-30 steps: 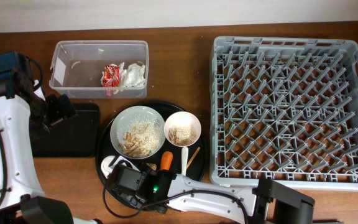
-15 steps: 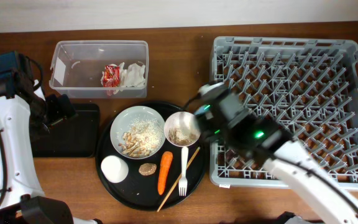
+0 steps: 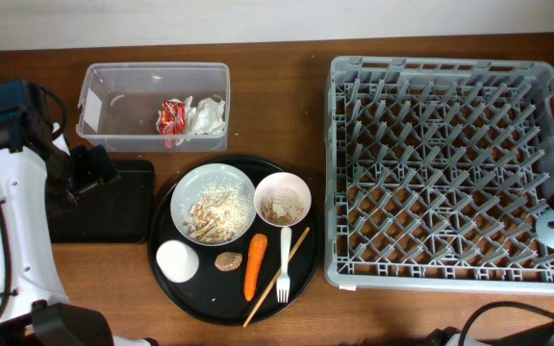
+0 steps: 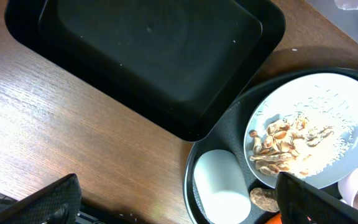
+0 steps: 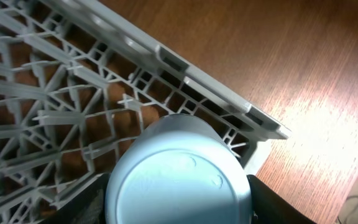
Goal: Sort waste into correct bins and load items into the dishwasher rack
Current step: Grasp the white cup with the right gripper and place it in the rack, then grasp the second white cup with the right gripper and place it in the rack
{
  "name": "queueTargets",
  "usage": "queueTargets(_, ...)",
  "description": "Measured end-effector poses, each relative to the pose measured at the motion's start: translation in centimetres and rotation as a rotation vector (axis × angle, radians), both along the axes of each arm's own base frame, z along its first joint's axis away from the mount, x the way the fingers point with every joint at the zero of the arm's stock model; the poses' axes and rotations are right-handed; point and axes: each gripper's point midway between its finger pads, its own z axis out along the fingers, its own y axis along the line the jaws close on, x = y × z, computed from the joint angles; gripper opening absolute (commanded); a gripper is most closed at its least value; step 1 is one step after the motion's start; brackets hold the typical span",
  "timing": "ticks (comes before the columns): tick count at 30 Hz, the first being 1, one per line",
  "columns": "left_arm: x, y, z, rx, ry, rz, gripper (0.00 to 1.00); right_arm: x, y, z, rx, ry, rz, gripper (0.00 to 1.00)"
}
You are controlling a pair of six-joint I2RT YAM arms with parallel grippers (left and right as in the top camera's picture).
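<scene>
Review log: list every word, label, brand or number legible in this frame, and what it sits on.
No text is legible.
Print on the wrapper in the tub: too small to read.
Moulded marks on the base of the cup: too faint to read.

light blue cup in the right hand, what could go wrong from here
1. The light blue cup hangs right by the outer wall of the dishwasher rack, not well in over the pegs. Let go here, it may tip over the wall onto the table.
2. Lowered crooked, its rim could catch on a peg and leave it tilted.
</scene>
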Motion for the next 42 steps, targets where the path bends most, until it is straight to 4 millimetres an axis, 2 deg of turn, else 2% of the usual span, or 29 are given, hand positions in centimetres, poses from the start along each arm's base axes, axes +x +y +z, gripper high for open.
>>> queueTargets(4, 0.0, 0.0, 0.0, 0.000, 0.000, 0.000, 0.99, 0.3, -1.2, -2.7, 0.018, 0.077, -0.027, 0.56)
queueTargets(5, 0.0, 0.0, 0.0, 0.000, 0.000, 0.000, 0.99, 0.4, -1.7, -3.0, 0.004, 0.085, -0.034, 0.61)
queueTargets(6, 0.0, 0.0, 0.0, 0.000, 0.000, 0.000, 0.99, 0.4, -2.0, -3.1, -0.004, 0.089, -0.041, 0.81)
queueTargets(7, 0.0, 0.0, 0.0, 0.000, 0.000, 0.000, 0.99, 0.6, -2.1, -3.2, -0.005, 0.088, -0.039, 0.86)
queueTargets(9, 0.0, 0.0, 0.0, 0.000, 0.000, 0.000, 0.99, 0.8, -1.8, -3.8, 0.026, 0.084, -0.033, 0.86)
queueTargets(14, 0.0, 0.0, 0.0, 0.000, 0.000, 0.000, 0.99, 1.4, -1.4, -4.0, 0.051, 0.060, -0.016, 0.84)
queueTargets(15, 0.0, 0.0, 0.0, 0.000, 0.000, 0.000, 0.99, 1.6, -1.2, -4.0, 0.063, 0.049, -0.009, 0.80)
queueTargets(16, 0.0, 0.0, 0.0, 0.000, 0.000, 0.000, 0.99, 1.7, -1.0, -4.1, 0.072, 0.043, -0.004, 0.80)
queueTargets(18, 0.0, 0.0, 0.0, 0.000, 0.000, 0.000, 0.99, 4.0, 1.3, -4.3, 0.183, -0.051, 0.129, 0.81)
queueTargets(19, 0.0, 0.0, 0.0, 0.000, 0.000, 0.000, 0.99, 6.3, 4.2, -4.0, 0.244, -0.102, 0.279, 0.82)
queueTargets(20, 0.0, 0.0, 0.0, 0.000, 0.000, 0.000, 0.99, 7.1, 5.9, -3.5, 0.255, -0.117, 0.349, 0.82)
queueTargets(22, 0.0, 0.0, 0.0, 0.000, -0.001, 0.000, 0.99, 9.1, 12.3, -0.2, 0.229, -0.169, 0.587, 0.84)
queueTargets(23, 0.0, 0.0, 0.0, -0.001, -0.001, 0.000, 0.99, 9.2, 16.3, 1.6, 0.213, -0.186, 0.727, 0.84)
queueTargets(24, 0.0, 0.0, 0.0, 0.000, -0.001, 0.000, 0.99, 9.1, 19.9, 2.4, 0.212, -0.179, 0.855, 0.86)
queueTargets(25, 0.0, 0.0, 0.0, 0.000, -0.002, 0.000, 0.99, 8.8, 25.7, 2.6, 0.237, -0.162, 1.056, 0.87)
queueTargets(26, 0.0, 0.0, 0.0, 0.000, -0.001, 0.000, 0.99, 8.4, 29.7, 2.4, 0.241, -0.138, 1.199, 0.90)
queueTargets(28, 0.0, 0.0, 0.0, 0.000, 0.000, -0.001, 0.99, 6.3, 40.9, 2.1, 0.243, -0.131, 1.587, 0.95)
queueTargets(29, 0.0, 0.0, 0.0, 0.000, 0.000, -0.001, 0.99, 5.2, 45.4, 1.8, 0.239, -0.144, 1.728, 0.98)
queueTargets(30, 0.0, 0.0, 0.0, 0.000, 0.000, -0.001, 0.99, 4.0, 49.0, 1.2, 0.241, -0.152, 1.841, 0.98)
queueTargets(31, 0.0, 0.0, 0.0, 0.000, 0.000, -0.001, 0.99, 2.7, 53.8, -0.1, 0.234, -0.169, 1.968, 0.98)
queueTargets(32, 0.0, 0.0, 0.0, 0.000, 0.000, -0.001, 0.99, 0.8, 56.1, -2.1, 0.254, -0.109, 2.039, 0.99)
queueTargets(33, 0.0, 0.0, 0.0, 0.000, -0.001, -0.001, 0.99, -0.1, 57.7, -3.6, 0.261, -0.051, 2.078, 1.00)
queueTargets(34, 0.0, 0.0, 0.0, 0.000, 0.000, -0.001, 0.99, -0.3, 59.5, -4.2, 0.262, -0.031, 2.107, 0.99)
queueTargets(36, 0.0, 0.0, 0.0, 0.001, -0.002, -0.001, 0.99, 0.0, 63.7, -4.0, 0.257, -0.069, 2.163, 0.98)
queueTargets(39, 0.1, 0.0, 0.0, 0.001, -0.003, -0.001, 0.99, -0.5, 66.1, -4.6, 0.256, -0.111, 2.203, 0.98)
queueTargets(42, 0.1, 0.0, 0.0, 0.001, -0.003, -0.001, 0.99, -1.9, 68.6, -5.5, 0.258, -0.151, 2.258, 0.98)
